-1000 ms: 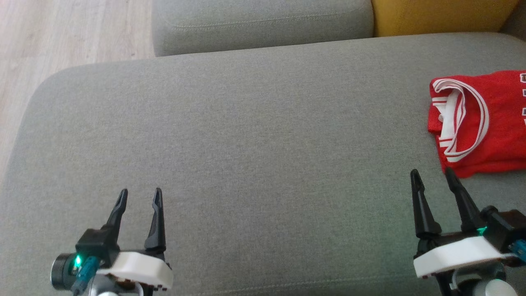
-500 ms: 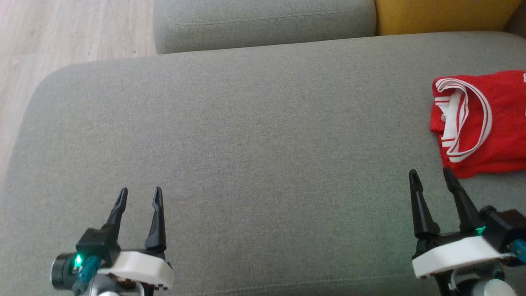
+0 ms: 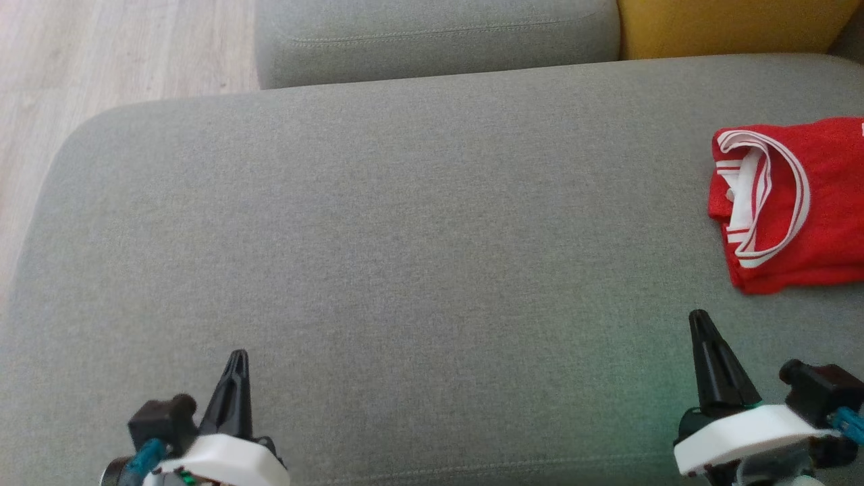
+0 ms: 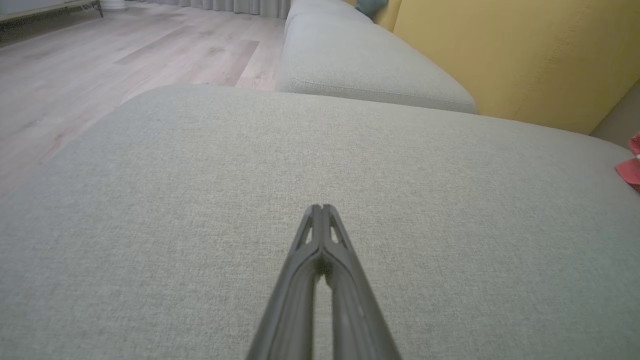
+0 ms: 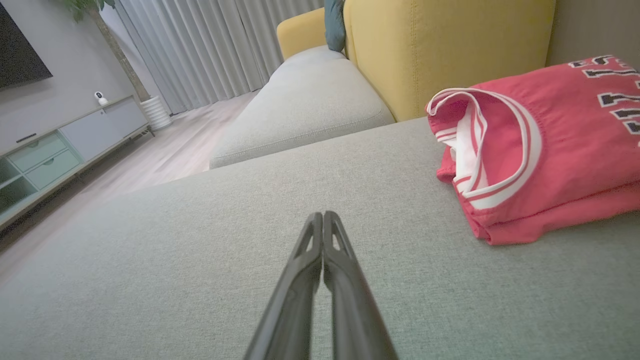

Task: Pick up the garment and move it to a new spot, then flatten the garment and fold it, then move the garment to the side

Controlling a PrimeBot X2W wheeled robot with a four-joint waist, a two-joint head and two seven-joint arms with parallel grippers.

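Red garment (image 3: 803, 209) is lying folded at the right side of the grey seat cushion (image 3: 405, 236) — folding and the move aside are looking done. Left gripper (image 3: 237, 355) and right gripper (image 3: 699, 317) are hovering empty, fingers pressed together — seemingly nothing is remaining.

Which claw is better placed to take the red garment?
Right. The right claw is close to the folded red garment with white trim on the grey fabric cushion; the left claw is far across.
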